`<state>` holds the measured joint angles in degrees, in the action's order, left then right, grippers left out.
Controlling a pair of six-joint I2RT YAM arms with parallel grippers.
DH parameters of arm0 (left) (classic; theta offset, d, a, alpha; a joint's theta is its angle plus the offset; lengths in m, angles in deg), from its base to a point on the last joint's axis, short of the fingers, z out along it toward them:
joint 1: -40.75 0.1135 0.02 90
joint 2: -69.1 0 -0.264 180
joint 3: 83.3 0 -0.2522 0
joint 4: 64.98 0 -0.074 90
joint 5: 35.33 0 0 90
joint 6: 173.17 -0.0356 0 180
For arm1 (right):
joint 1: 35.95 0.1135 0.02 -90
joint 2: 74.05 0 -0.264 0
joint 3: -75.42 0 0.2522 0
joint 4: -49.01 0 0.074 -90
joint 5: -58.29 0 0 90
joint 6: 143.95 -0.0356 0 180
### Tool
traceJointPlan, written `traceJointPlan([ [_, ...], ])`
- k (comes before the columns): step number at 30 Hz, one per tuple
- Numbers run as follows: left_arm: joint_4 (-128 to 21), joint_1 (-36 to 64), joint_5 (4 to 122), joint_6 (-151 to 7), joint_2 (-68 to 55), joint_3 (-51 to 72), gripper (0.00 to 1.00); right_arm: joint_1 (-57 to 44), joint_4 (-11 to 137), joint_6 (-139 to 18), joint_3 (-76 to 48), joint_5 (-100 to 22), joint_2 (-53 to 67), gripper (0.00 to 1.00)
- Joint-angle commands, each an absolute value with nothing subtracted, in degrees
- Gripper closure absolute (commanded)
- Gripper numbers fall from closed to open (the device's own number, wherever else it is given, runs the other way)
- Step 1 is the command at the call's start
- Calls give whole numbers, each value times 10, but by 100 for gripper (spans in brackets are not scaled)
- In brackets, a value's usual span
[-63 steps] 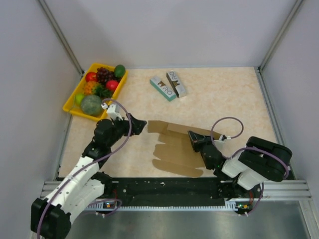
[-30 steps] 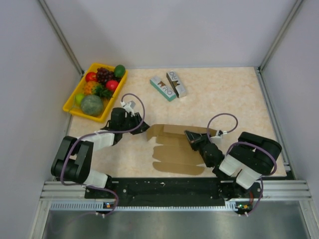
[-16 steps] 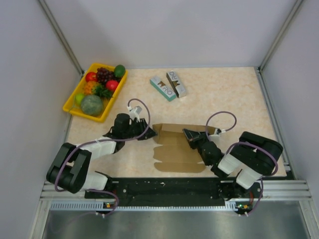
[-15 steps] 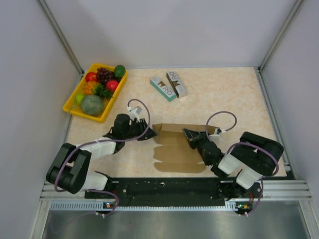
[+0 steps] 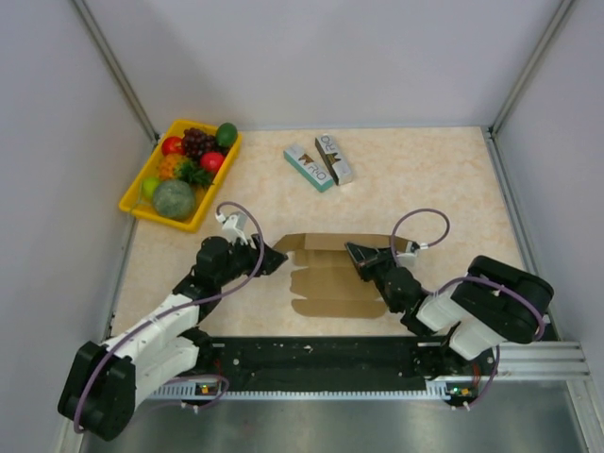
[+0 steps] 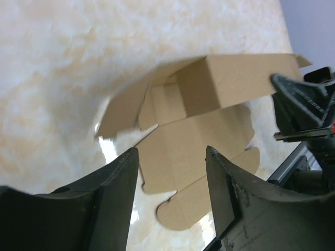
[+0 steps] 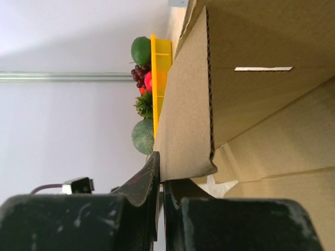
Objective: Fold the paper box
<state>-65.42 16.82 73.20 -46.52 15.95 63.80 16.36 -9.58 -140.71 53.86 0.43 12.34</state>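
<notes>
Right wrist: right pincer (image 7: 160, 159) nips raised flap of flat brown cardboard box (image 7: 251, 104); left pincer (image 6: 171, 154) open, just beside.

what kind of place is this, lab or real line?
Likely a lab robot cell: plain grey walls around a beige marbled table, a yellow plastic tray of fruit, a flat brown cardboard box sheet.

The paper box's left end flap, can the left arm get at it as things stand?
Probably yes. The left gripper is open, the flap lies just ahead of it, and nothing sits between. The right gripper pinches the paper box at its other end.
</notes>
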Motion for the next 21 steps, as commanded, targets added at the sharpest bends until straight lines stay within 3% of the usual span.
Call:
traceJointPlan([
  [1, -671, 161, 712, -429, 163, 690, 44, 163, -112, -1405, 522, -8, 137, 100],
  [3, -690, 155, 718, -420, 149, 696, 51, 163, -93, -1409, 520, -9, 133, 98],
  [5, -713, 137, 717, -410, 140, 696, 52, 163, -65, -1414, 516, -8, 126, 98],
  [10, -723, 96, 636, -395, 112, 686, 36, 163, -7, -1420, 504, -2, 94, 97],
  [12, -740, 87, 606, -402, 88, 677, 37, 163, 14, -1423, 501, -2, 87, 97],
  [21, -749, 69, 555, -389, -44, 605, 75, 163, 22, -1432, 499, -2, 87, 99],
])
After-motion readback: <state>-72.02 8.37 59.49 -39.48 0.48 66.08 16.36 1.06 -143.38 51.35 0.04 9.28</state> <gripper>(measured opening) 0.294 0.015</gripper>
